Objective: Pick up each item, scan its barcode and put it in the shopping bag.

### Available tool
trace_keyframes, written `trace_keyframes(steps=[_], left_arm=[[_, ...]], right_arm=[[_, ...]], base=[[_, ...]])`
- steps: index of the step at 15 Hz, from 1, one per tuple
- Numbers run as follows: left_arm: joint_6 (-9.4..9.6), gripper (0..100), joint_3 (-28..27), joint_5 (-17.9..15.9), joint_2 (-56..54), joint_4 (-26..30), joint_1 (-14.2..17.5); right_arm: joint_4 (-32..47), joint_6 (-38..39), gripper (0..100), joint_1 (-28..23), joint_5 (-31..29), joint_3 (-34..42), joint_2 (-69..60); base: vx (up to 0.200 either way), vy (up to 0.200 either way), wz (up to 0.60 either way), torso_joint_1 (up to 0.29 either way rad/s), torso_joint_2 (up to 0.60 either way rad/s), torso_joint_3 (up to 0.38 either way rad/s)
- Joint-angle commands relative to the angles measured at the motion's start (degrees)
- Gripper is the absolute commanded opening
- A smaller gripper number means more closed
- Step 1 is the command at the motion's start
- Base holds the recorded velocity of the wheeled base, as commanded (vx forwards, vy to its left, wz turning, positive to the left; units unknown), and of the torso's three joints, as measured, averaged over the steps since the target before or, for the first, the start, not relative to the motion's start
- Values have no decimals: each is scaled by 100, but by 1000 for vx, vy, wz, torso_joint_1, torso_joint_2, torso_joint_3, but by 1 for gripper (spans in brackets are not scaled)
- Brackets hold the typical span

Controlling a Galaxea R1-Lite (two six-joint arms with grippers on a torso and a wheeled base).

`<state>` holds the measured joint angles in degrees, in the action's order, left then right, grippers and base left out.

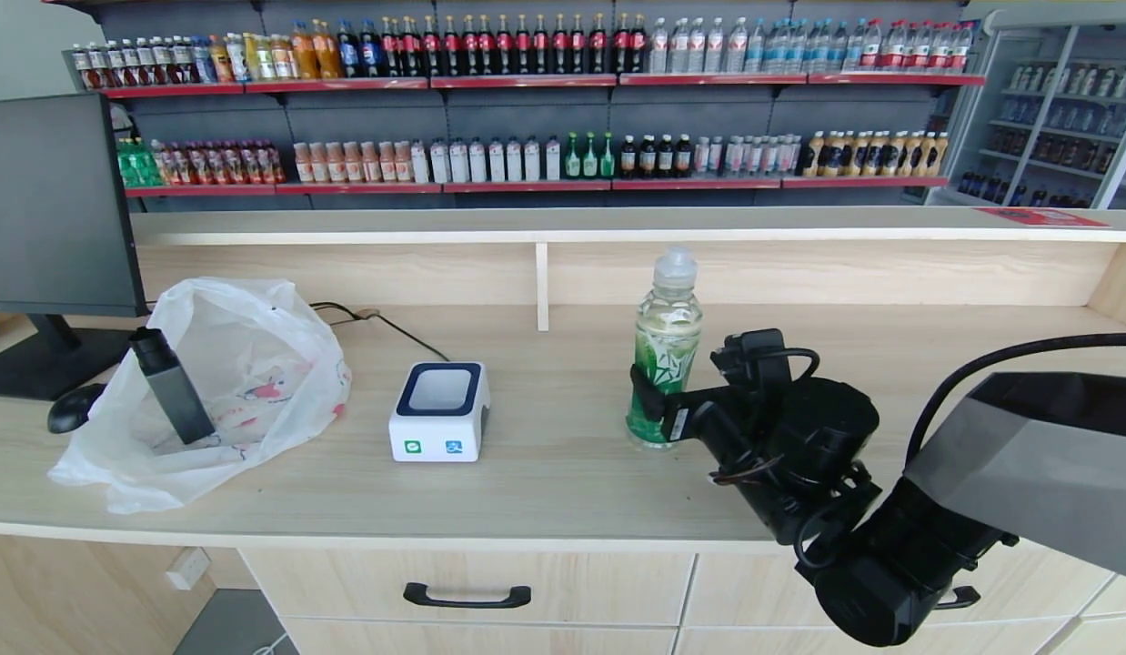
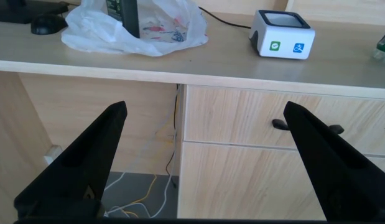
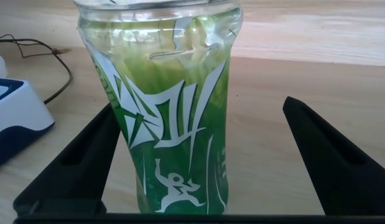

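R tool (image 1: 663,409) is spread around the lower body of the green bottle (image 1: 665,355), not pinching yet; bottle stands upright on desk (image 1: 545,482), right of scanner (image 1: 438,411), bag (image 1: 208,382) well apart at far left. L tool (image 2: 203,167) is spread too, empty, below desk edge by the drawers (image 2: 242,124). Risk: bottle sits off-centre betw. fingers, so closing may shove/tip it, and thin plastic could squash or slip on lift.

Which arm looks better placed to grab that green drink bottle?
Right. The right gripper is open with the green bottle between its fingers. The left gripper hangs open below the counter edge, facing the drawers.
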<state>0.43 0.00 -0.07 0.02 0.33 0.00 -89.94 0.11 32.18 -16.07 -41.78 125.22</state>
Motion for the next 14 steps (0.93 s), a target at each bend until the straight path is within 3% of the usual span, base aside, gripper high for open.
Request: trace_keyframes(steps=[1, 14], left_arm=[[10, 100, 0, -1, -2, 2, 0], [-8, 100, 0, 7, -2, 2, 0]], right_arm=[[-6, -2, 100, 7, -10, -76, 90], [-6, 15, 100, 7, -72, -806, 486]], base=[[0, 0, 0, 0, 0, 0], [0, 0, 0, 0, 0, 0]])
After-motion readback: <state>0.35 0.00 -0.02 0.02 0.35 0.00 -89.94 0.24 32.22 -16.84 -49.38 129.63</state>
